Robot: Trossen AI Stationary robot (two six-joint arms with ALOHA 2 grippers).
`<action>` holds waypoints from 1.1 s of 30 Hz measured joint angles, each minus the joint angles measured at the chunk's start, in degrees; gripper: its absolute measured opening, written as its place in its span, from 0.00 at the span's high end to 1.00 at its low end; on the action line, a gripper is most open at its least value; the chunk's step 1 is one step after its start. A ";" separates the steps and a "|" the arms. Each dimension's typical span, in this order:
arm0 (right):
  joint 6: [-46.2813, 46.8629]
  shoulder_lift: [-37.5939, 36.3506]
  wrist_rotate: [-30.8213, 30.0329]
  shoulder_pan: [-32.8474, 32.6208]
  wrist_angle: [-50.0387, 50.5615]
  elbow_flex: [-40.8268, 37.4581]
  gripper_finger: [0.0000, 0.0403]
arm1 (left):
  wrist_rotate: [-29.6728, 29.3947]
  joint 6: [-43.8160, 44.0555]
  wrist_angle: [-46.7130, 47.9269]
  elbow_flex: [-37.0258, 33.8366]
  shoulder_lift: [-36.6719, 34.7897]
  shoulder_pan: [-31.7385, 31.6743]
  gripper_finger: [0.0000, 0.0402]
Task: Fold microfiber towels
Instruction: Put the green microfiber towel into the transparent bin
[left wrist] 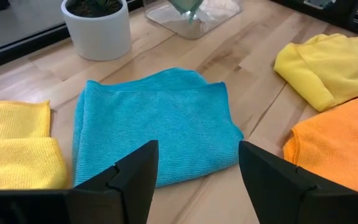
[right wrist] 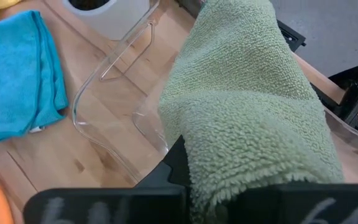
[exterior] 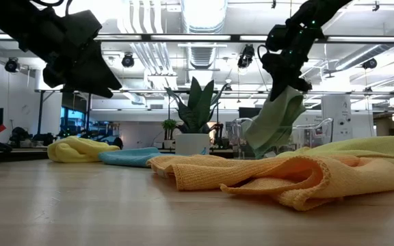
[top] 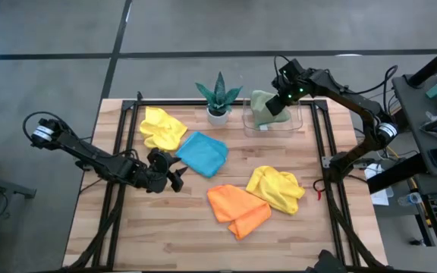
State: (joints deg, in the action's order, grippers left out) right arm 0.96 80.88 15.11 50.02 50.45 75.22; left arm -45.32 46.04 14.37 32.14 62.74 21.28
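Note:
My right gripper (top: 281, 103) is at the table's far right, above the clear plastic tray (top: 298, 125). It is shut on the sage green towel (exterior: 276, 119), which hangs below it. The sky blue towel (left wrist: 154, 134) lies flat and folded just ahead of my left gripper (left wrist: 194, 180). That gripper is open above the table at left centre and has nothing between its fingers. One yellow towel (top: 161, 127) lies at the far left. The other yellow towel (top: 277, 188) and the orange towel (top: 237, 208) lie crumpled at near right. My right gripper holds the green towel by its upper end (exterior: 287, 92), coming from above and slanting down. In the right wrist view the thick bunched cloth (right wrist: 247, 106) covers the fingers, so the exact hold is hidden. The towel hangs slack, its lower end (exterior: 258, 147) at the tray.
A spiky green plant in a white pot (top: 218, 112) stands at the far edge between the yellow towel and the tray. A dark metal frame (top: 120, 152) runs along the table's sides. There is bare wood along the near edge (top: 165, 243).

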 joint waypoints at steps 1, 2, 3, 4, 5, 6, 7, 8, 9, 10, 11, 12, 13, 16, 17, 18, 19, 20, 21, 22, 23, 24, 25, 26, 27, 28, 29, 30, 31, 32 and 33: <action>0.01 0.00 0.01 0.00 -0.06 0.00 0.97 | 0.00 0.00 -0.02 0.00 0.00 0.00 0.48; 0.00 0.00 0.01 0.00 -0.10 0.00 0.97 | 0.00 0.00 -0.02 0.00 0.00 0.00 0.48; -0.01 0.00 0.03 0.00 -0.16 0.00 0.97 | 0.00 0.00 -0.02 0.00 0.00 0.00 0.48; 0.04 0.00 0.06 0.00 -0.21 0.00 0.97 | 0.00 0.00 -0.02 0.00 0.00 0.00 0.48; 0.10 0.00 0.09 0.00 -0.21 0.00 0.97 | 0.00 0.00 -0.02 0.00 0.00 0.00 0.48; 0.10 0.00 0.10 0.00 -0.21 0.00 0.97 | 0.00 0.00 -0.02 0.00 0.00 0.00 0.48; 0.10 0.00 0.10 0.00 -0.19 0.00 0.97 | -0.02 -0.01 -0.02 0.00 0.00 0.00 0.48; 0.12 0.00 0.09 0.00 -0.21 0.00 0.97 | -0.05 -0.13 -0.02 0.00 0.00 0.00 0.48; 0.46 0.00 0.10 0.00 -0.19 0.00 0.97 | -0.16 -0.40 -0.04 0.00 0.00 0.00 0.48; 0.56 0.00 0.10 0.00 -0.20 0.00 0.97 | -0.20 -0.49 -0.06 0.00 0.00 0.00 0.48; 0.55 0.00 0.10 0.00 -0.20 0.00 0.97 | -0.22 -0.61 -0.07 0.00 0.00 0.00 0.48; 0.55 0.00 0.10 0.00 -0.19 0.00 0.97 | -0.24 -0.98 -0.14 0.00 0.00 0.00 0.48; 0.55 0.00 0.10 0.00 -0.20 0.00 0.97 | -0.26 -1.33 -0.38 0.00 0.00 0.00 0.48; 0.55 0.00 0.10 0.00 -0.19 -0.01 0.97 | -0.28 -1.44 -0.46 0.00 0.00 0.00 0.48; 0.58 0.00 0.10 0.00 -0.19 -0.02 0.97 | -0.29 -1.46 -0.46 0.00 0.00 0.00 0.48; 0.58 0.00 0.10 0.00 -0.19 -0.02 0.97 | -0.32 -1.46 -0.48 0.00 0.00 0.00 0.48; 0.58 0.00 0.11 0.00 -0.19 -0.02 0.97 | -0.33 -1.46 -0.48 0.00 0.00 0.00 0.48; 0.69 0.00 0.20 0.00 -0.19 -0.02 0.97 | -0.33 -1.46 -0.46 0.00 0.00 0.00 0.48; 0.94 0.00 0.35 0.00 -0.19 -0.02 0.97 | -0.33 -1.46 -0.47 0.00 0.00 0.00 0.48; 1.19 0.00 0.41 0.00 -0.19 -0.02 0.97 | -0.36 -1.46 -0.46 0.00 0.00 0.00 0.48; 1.43 0.00 0.50 0.00 -0.18 -0.02 0.97 | -0.37 -1.46 -0.46 0.00 0.00 0.00 0.48; 1.44 0.01 0.74 0.00 -0.18 -0.02 0.97 | -0.37 -1.46 -0.46 0.00 0.00 0.00 0.48; 1.42 0.02 1.37 0.00 -0.23 -0.12 0.97 | -0.37 -1.46 -0.46 0.00 0.00 0.00 0.48; 1.43 0.06 1.99 0.00 -0.21 -0.31 0.97 | -0.39 -1.46 -0.46 0.00 0.00 0.00 0.48; 1.48 0.14 2.40 0.00 -0.22 -0.52 0.97 | -0.39 -1.48 -0.46 0.00 0.00 0.00 0.48; 1.54 0.20 2.50 -0.02 -0.24 -0.78 0.97 | -0.39 -1.49 -0.46 0.00 0.00 0.00 0.48; 1.56 0.24 2.46 -0.02 -0.26 -1.05 0.97 | -0.40 -1.49 -0.46 0.00 0.00 0.00 0.48; 1.58 0.24 2.38 -0.02 -0.26 -1.42 0.97 | -0.40 -1.49 -0.46 0.00 0.00 0.00 0.48; 1.64 0.24 1.90 -0.02 -0.46 -1.79 0.97 | -0.42 -1.49 -0.46 0.00 0.00 0.00 0.48; 2.08 0.24 0.95 -0.02 -0.91 -2.22 0.97 | -0.41 -1.49 -0.46 0.00 0.00 0.00 0.48; 2.25 0.24 -0.28 -0.02 -1.31 -2.70 0.97 | -0.42 -1.49 -0.44 0.00 0.00 0.00 0.48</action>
State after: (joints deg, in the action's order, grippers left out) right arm 3.22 81.12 14.82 50.00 49.14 72.52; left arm -45.74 44.56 13.93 32.14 62.74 21.28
